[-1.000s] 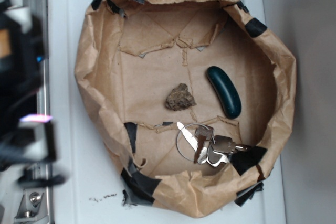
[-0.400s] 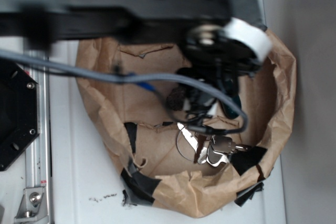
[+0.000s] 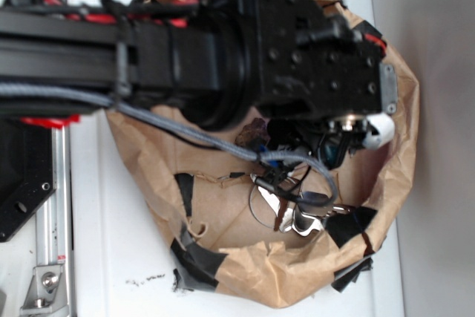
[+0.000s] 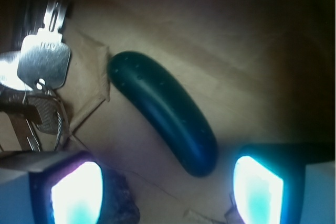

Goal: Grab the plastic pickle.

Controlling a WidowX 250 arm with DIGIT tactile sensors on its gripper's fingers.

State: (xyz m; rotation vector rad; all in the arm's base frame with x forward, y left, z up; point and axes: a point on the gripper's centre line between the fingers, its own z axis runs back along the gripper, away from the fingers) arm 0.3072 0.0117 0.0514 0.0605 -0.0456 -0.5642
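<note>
I see the gripper spread wide, holding nothing. The pickle, bumpy glossy dark green oblong, lies on creased brown paper just beside flat metal keys.

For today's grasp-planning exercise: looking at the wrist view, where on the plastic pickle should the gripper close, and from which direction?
Grip the plastic pickle across its narrow middle, coming straight down from above. It lies flat on the brown paper, long and slim, so the open gripper would probably hold best with its fingers spanning the short width, clear of the keys.
</note>
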